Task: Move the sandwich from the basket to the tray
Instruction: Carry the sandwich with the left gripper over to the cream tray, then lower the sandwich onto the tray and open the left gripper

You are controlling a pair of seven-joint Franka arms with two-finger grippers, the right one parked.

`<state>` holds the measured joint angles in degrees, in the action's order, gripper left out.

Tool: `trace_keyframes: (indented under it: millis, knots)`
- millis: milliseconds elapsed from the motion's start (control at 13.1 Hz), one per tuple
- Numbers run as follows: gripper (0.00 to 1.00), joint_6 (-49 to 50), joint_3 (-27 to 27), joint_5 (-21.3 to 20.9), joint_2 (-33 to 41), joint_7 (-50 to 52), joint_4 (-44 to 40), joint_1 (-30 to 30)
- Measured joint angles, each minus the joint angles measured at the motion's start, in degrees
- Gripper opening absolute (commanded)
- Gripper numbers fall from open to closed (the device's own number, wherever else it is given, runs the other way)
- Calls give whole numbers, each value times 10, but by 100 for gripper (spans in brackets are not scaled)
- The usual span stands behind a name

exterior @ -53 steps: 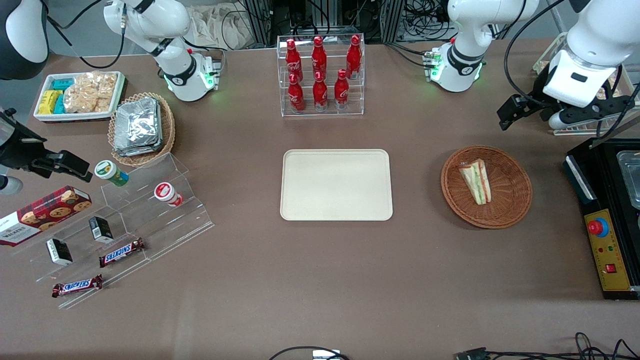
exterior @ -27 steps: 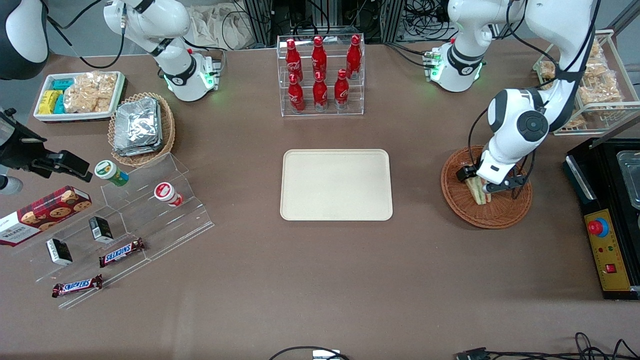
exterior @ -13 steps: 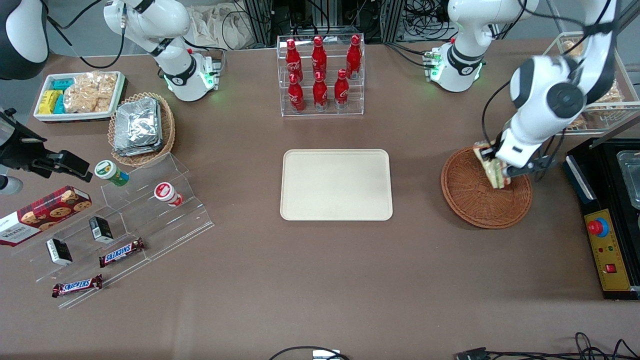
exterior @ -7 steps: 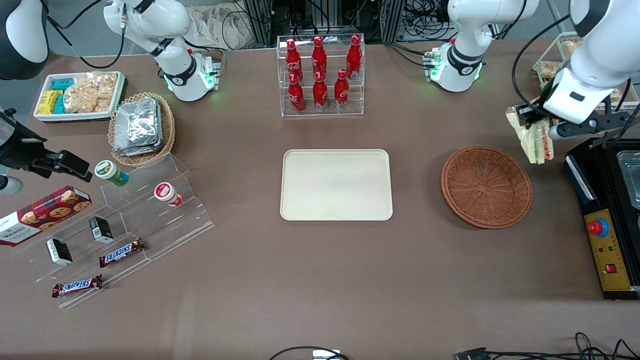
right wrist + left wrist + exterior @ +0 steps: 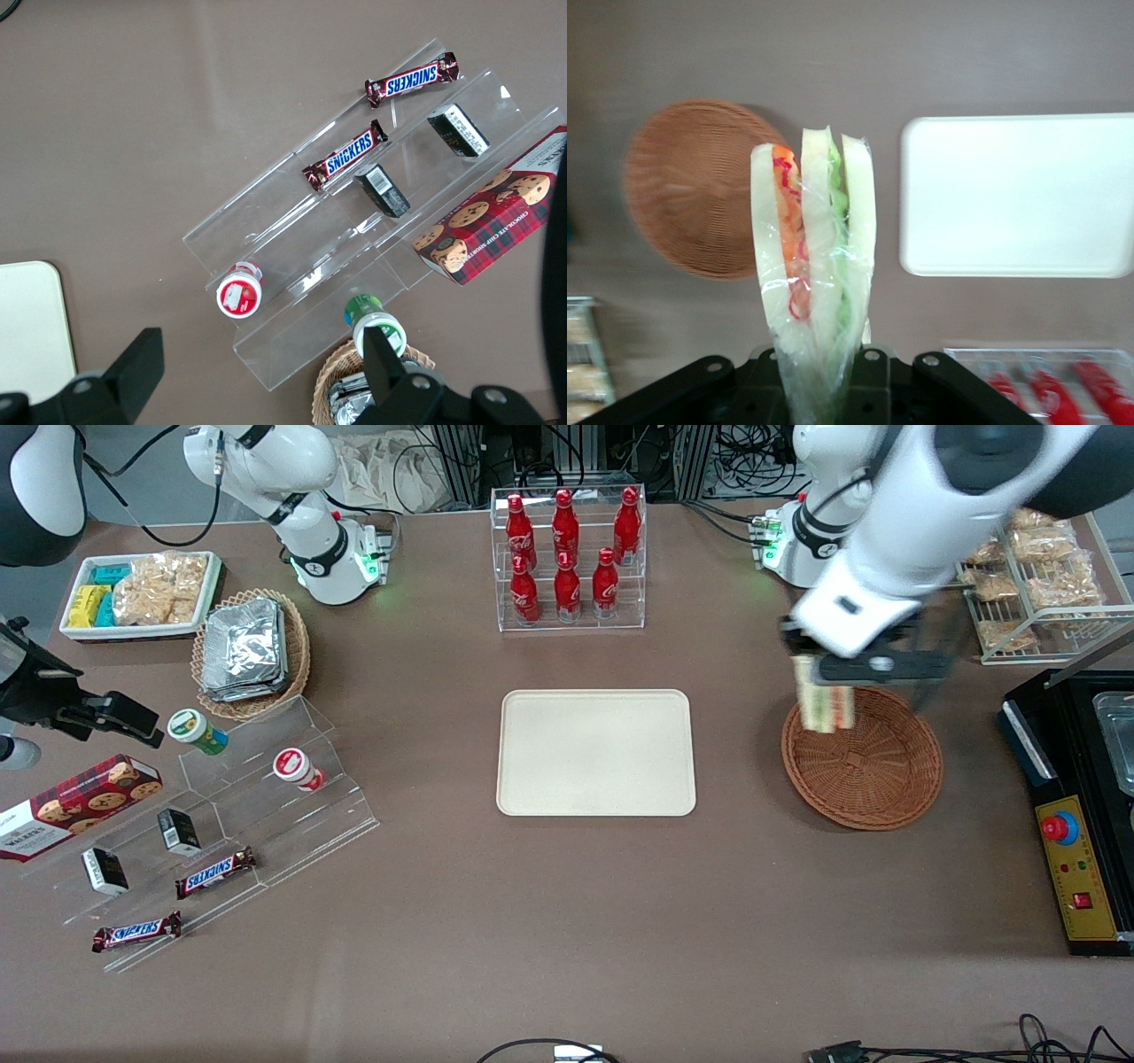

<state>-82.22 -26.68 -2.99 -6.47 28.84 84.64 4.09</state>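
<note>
now, mid-carry:
sandwich (image 5: 824, 705): hangs wrapped and upright in the air over the basket (image 5: 873, 775) rim nearest the tray.
claw (image 5: 826, 677): closed on the sandwich's upper end, high above the surface (image 5: 567, 921).
tray (image 5: 595, 753): bare, well apart toward the parked arm's end.
advice: travel level, lower over the tray's middle, then release.

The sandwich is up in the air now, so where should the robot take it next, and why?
Probably sideways toward the tray. The gripper is shut on the sandwich, which hangs above the basket's rim, lifted out. The tray lies bare beside the basket, toward the parked arm's end.
</note>
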Motion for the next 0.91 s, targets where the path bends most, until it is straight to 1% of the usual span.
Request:
trace_keyframes:
  millis: [152,228,304,457,533,609,761,913]
  knots:
    - [9,-13,-89,-13,-52,114,-42,3]
    - [10,-23,-123,-32,-77,154,-56,4]
    - [10,-29,-144,-49,-97,177,-64,5]
    - [10,-39,-152,-60,-119,186,-64,4]
    - [10,-52,-152,-64,-127,186,-52,3]
    - [10,-72,-152,-79,-133,186,-29,3]
    - [10,-146,-153,-118,-142,186,50,6]
    - [10,-263,-151,-140,-151,187,147,7]
